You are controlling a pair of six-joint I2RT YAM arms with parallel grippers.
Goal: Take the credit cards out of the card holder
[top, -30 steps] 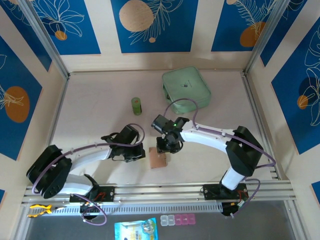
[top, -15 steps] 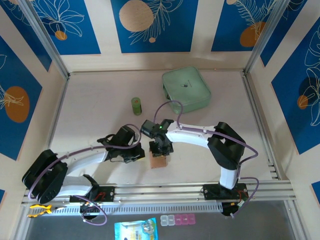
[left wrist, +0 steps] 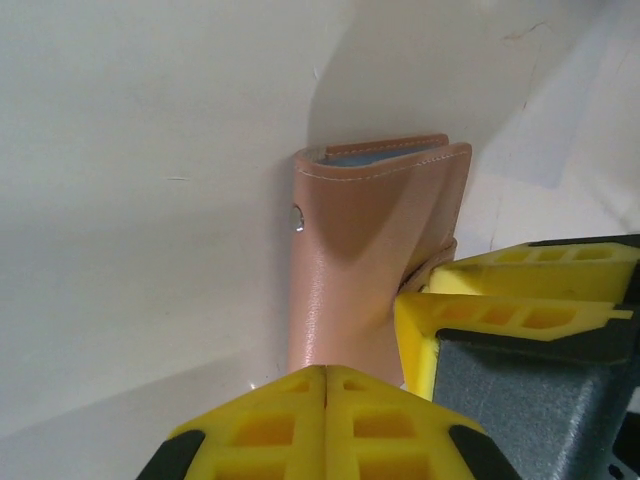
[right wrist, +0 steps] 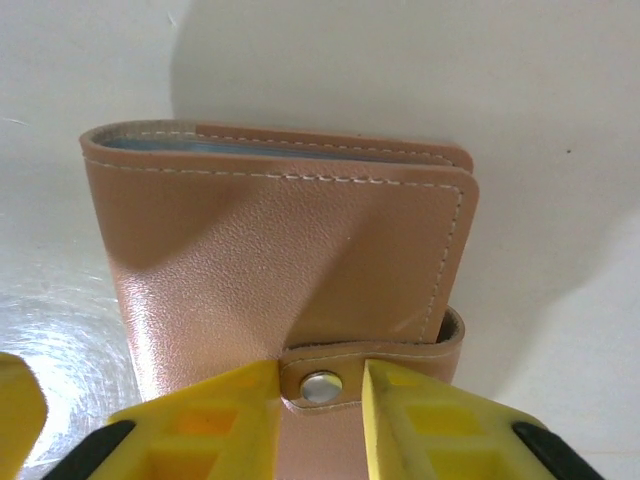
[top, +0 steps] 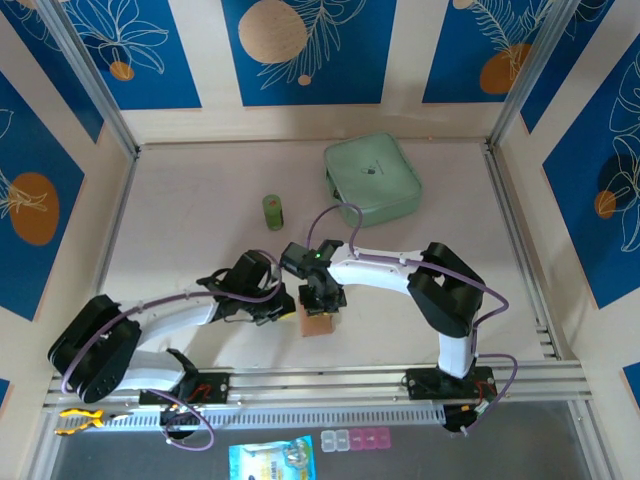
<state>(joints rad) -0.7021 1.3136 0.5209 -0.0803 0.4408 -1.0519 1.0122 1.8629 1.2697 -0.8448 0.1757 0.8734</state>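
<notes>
while your right claw (right wrist: 318, 385) is closing on the snap strap (right wrist: 320, 385) of the card holder (right wrist: 290, 260), the pinkish-tan wallet lies folded on the table (top: 200, 240), just ahead of its fingertips. a grey-blue edge shows inside the fold at the end far from this claw; you cannot tell if it is a card. your left claw (left wrist: 325, 375) is closed, with its two yellow fingers pressed together and nothing between them. the wallet begins right in front of its tips. the surface is pale and plain, with soft shadows around both claws. beyond the right claw, well apart, lies a mint-green zip case (top: 372, 180). beyond the left claw stands a small green cylinder (top: 273, 211). pale walls with blue panels (top: 300, 50) close the table on three sides.
</notes>
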